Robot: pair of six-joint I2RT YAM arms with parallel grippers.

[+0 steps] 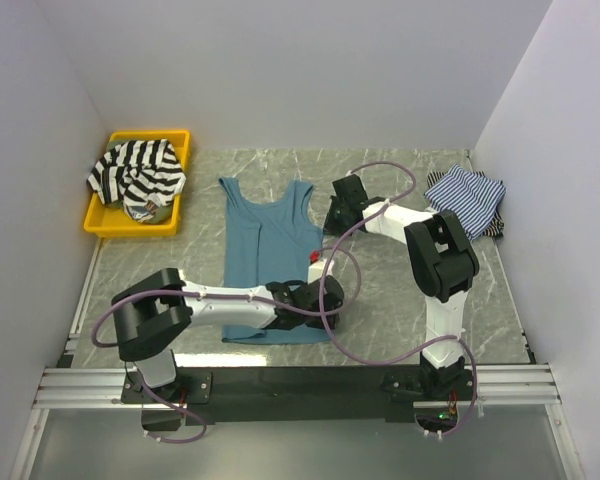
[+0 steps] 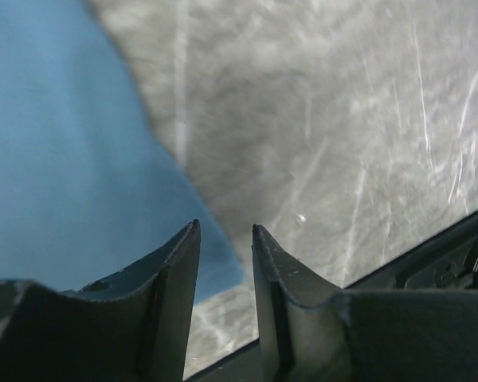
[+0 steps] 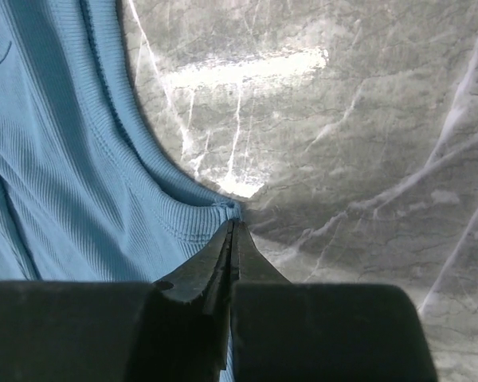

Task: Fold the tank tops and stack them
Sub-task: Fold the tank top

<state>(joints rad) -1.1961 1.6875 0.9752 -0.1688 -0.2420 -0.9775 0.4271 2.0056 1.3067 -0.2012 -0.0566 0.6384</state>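
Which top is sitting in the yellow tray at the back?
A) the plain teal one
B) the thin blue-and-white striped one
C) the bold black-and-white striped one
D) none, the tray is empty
C: the black-and-white striped top is heaped in the yellow tray, while the teal top lies spread on the table and the thin-striped top sits far right.

The teal-blue tank top [image 1: 265, 255] is plain and finely ribbed. The striped top [image 1: 138, 172] in the yellow tray [image 1: 97, 218] has bold black and white bands. The pinstriped top [image 1: 465, 200] near the counter's [image 1: 490, 290] far right corner has thin blue and white lines. The counter is grey marble with pale veins. The left tool [image 2: 225, 231] and right tool [image 3: 233, 227] are black.
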